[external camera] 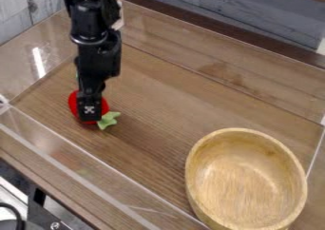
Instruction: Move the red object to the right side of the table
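Observation:
The red object (79, 113), a small round toy fruit with a green leafy stem (109, 121), lies on the left front part of the brown wood-grain table (203, 91). My black gripper (89, 106) points straight down right over it and hides most of its top. The fingers stand open around the fruit; whether they touch it I cannot tell.
A round light wooden bowl (246, 182) sits at the front right. Low clear acrylic walls (57, 158) border the table. The arm hides the area behind the fruit.

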`<action>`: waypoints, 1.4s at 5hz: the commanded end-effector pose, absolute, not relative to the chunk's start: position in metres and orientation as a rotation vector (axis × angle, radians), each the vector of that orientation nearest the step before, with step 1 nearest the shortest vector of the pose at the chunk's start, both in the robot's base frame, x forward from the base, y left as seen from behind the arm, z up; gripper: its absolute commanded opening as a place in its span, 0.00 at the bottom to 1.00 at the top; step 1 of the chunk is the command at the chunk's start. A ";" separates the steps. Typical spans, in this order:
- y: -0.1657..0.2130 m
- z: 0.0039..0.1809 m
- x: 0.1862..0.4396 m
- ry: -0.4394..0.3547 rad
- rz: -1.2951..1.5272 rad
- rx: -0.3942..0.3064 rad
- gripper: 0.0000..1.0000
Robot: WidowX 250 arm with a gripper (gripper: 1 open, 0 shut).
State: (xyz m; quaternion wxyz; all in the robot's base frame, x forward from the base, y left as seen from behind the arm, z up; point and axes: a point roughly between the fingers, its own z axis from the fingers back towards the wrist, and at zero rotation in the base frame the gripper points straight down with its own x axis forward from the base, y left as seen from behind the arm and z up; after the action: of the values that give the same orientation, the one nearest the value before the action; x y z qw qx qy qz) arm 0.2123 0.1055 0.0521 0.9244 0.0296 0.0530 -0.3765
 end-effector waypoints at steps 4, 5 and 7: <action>0.113 0.042 0.206 0.096 -0.575 0.049 0.00; 0.107 0.036 0.203 0.092 -0.558 0.028 0.00; 0.110 0.023 0.200 0.088 -0.555 -0.009 0.00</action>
State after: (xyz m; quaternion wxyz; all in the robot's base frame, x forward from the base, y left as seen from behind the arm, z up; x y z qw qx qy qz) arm 0.2036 0.1076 0.0266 0.9600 -0.0005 0.0389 -0.2773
